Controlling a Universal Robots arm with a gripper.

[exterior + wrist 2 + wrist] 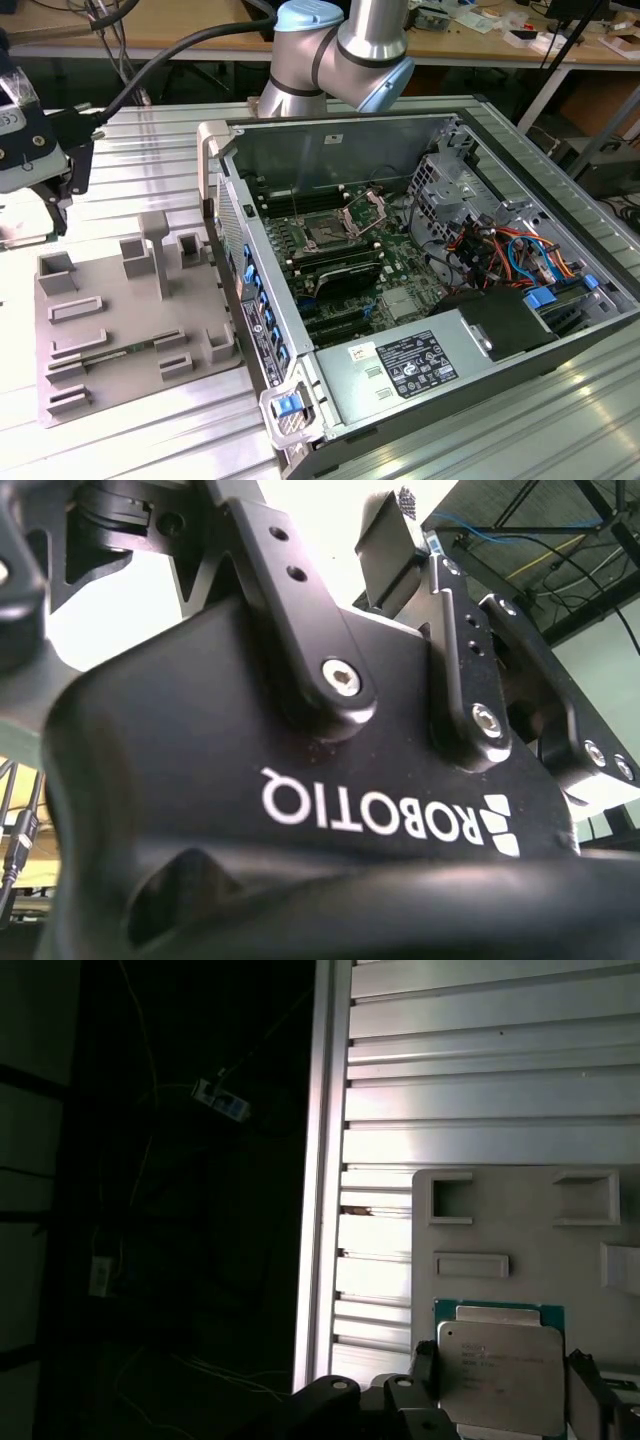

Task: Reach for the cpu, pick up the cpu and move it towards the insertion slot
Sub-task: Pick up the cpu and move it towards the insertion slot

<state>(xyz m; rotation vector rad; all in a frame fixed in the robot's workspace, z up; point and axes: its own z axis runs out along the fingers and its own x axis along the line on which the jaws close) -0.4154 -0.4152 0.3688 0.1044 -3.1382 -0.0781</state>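
A: Hold state. In the first wrist view we note the hand (503, 1388) closed to the width of the cpu (500, 1370), with a dark finger (424, 1375) against each of two opposite edges. We judge the chip to be held above the grey tray (520, 1220), which lies on the ribbed counter (480, 1080).

B: Agreed. In the exterior view the hand sits far out at that view's left, over the tray. The insertion slot (325, 233) is well apart from it, inside the open computer case (330, 135).

A: Risks, as we judge them. The grip is on thin edges only, and the lid is smooth, shiny metal. A small slip or twist could tilt the chip or drop it.

B: We would add the case. Its sheet-metal wall stands between hand and socket, so a low path could clip it. The hinged bracket (365, 208) stands raised beside the socket and could catch a corner.

A: Materials. The chip is flat and square, a whitish-silver lid on a green board that shows along one side. The tray is matte grey plastic with raised rectangular frames. The counter is slotted aluminium, bright and reflective.

B: The socket has a dark square centre and a silver frame. We cannot make out its contacts from here; a tilted landing would be our worry.
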